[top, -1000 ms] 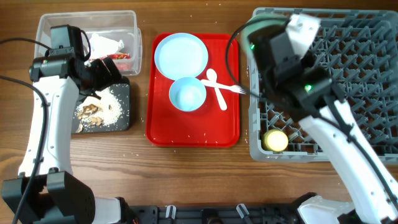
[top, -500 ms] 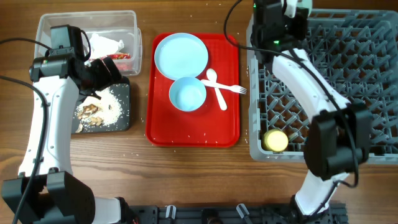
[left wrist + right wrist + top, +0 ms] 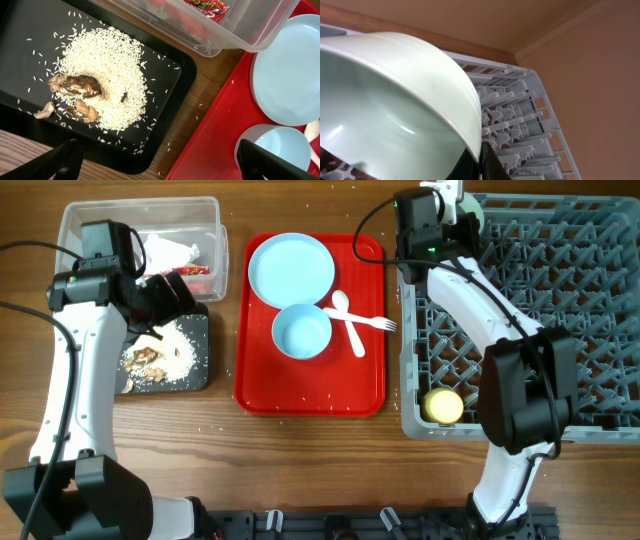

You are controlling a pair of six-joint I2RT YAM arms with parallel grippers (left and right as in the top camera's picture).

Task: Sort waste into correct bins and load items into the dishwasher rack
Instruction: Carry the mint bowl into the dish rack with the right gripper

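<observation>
far left of the bench: clear tub (image 3: 68, 225) holds the wrapper (image 3: 172, 252). black tray (image 3: 200, 375) just in front of it carries the rice and scraps (image 3: 107, 80), so the waste looks split by kind. left claw (image 3: 159, 150) hangs over the tray's right side, fingers (image 3: 62, 160) spread wide with nothing between them: released, probably parked while the other arm works. centre: red serving tray (image 3: 255, 395) with plate (image 3: 291, 268) and bowl (image 3: 301, 331); spoon (image 3: 340, 302) and fork (image 3: 385, 326) lie crossed, none loaded yet. right: dishwasher rack (image 3: 600, 300), yellow cup (image 3: 443, 406) in its near-left corner. right claw (image 3: 479, 164) is at the rack's far-left corner, clenched on the rim of a second bowl (image 3: 395, 110), which is tilted above the pegs. judgement: the rim grip lets it slot on edge between pegs. contact with pegs: cannot tell.
</observation>
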